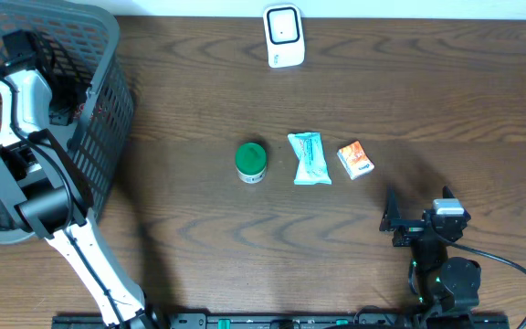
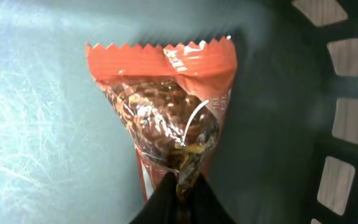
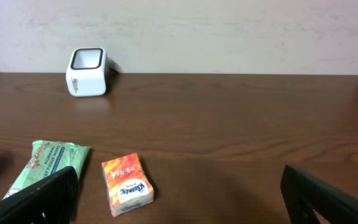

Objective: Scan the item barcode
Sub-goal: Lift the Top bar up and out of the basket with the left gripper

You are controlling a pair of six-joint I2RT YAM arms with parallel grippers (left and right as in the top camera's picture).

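Snack packet (image 2: 166,106): glossy orange film with a zigzag-cut top seam. A clear window shows brown, shiny, lumpy contents. The film is creased and narrows toward the pinched end. It lies inside the basket (image 1: 117,100), on the floor, which is dull grey plastic with fine scratches. The basket wall is dark, with a grid of rectangular slots.

My left gripper (image 2: 182,186): black fingers drawn together, clamped on the packet's narrow lower end. My arm reaches down into the basket at the left end of the table (image 1: 199,91), a dark brown wood-grain top.

My right gripper (image 3: 180,196): fingers wide apart, holding and touching nothing, well above the table's near right side.

Barcode scanner (image 1: 282,35): white, boxy with rounded corners and a dark window, at the far edge, well apart from the basket.

Mid-table, in a row:
- round green tub (image 1: 251,161)
- soft mint-green tissue pack (image 1: 310,157)
- small orange Kleenex pack (image 1: 355,159), flat and rectangular
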